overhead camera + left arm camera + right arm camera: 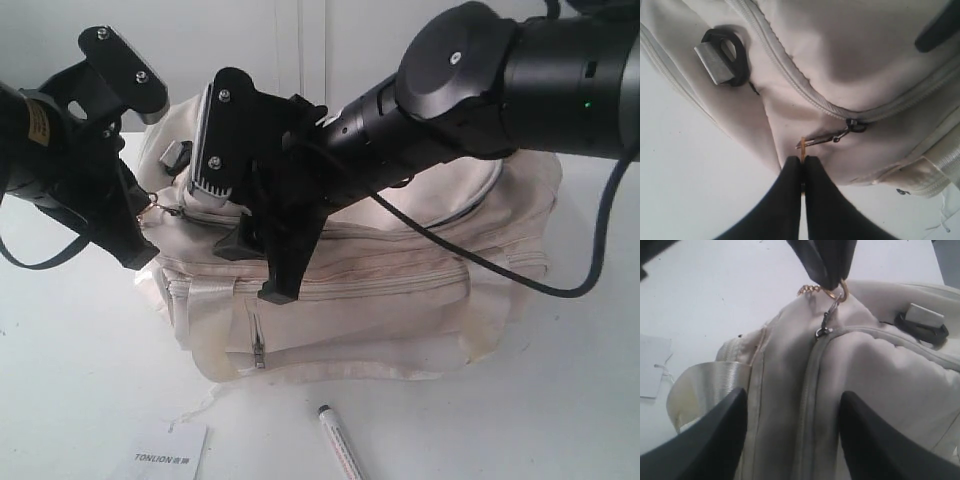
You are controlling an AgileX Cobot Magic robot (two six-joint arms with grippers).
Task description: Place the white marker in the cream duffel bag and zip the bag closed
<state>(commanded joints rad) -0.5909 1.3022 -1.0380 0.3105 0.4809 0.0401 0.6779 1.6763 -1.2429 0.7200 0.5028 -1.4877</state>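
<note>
Beside the bag (400, 290), left claw (803, 159) pinches pull (815, 141) (gold); right claw (794, 394) gapes.

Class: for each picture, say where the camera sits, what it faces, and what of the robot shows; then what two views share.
Exterior: off the arms, looking down at the cream fabric duffel bag and slim white marker; left arm and right arm show.
Left wrist: on the left arm, facing the bag's end; left gripper, jaws shut on the gold chain zipper pull.
Right wrist: on the right arm, facing that end; right gripper, jaws open.
Shared: both wrist views show the pull.
</note>
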